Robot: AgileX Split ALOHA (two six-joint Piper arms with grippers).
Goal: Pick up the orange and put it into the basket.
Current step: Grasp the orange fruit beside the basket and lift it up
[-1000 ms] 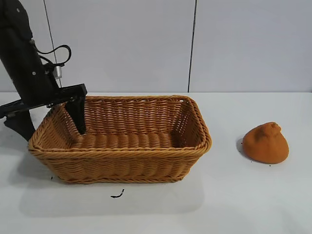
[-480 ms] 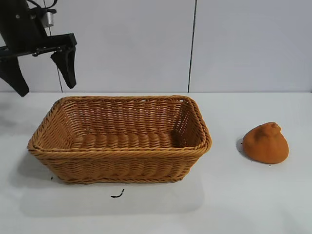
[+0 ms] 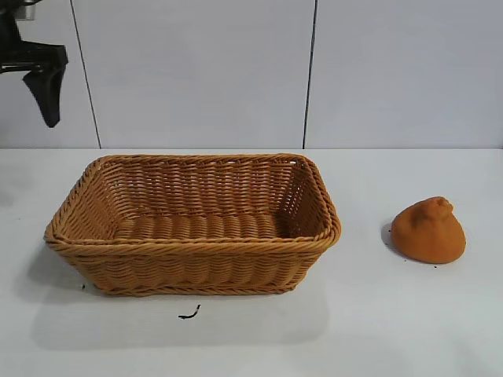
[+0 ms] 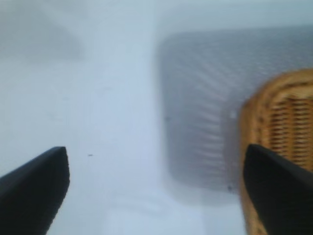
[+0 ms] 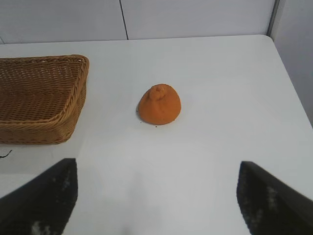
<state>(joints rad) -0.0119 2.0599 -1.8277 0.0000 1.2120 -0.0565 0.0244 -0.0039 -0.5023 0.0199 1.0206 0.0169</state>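
Observation:
The orange [image 3: 428, 230] lies on the white table at the right, apart from the basket [image 3: 192, 243], which stands left of centre with nothing in it. My left gripper [image 4: 156, 193] is open and empty, high above the table beyond the basket's left end; only one of its fingers [image 3: 49, 88] shows at the exterior view's top left corner. The left wrist view shows a basket corner [image 4: 288, 112]. My right gripper [image 5: 157, 200] is open and empty, set back from the orange [image 5: 159, 104], with the basket [image 5: 41, 115] off to one side.
A small black mark [image 3: 189, 314] lies on the table in front of the basket. The table's back edge [image 5: 288, 83] runs behind the orange in the right wrist view. A grey panelled wall stands behind the table.
My left gripper has risen out of the basket's left end and moved up and to the left, almost out of the exterior view. The orange and the basket have not moved.

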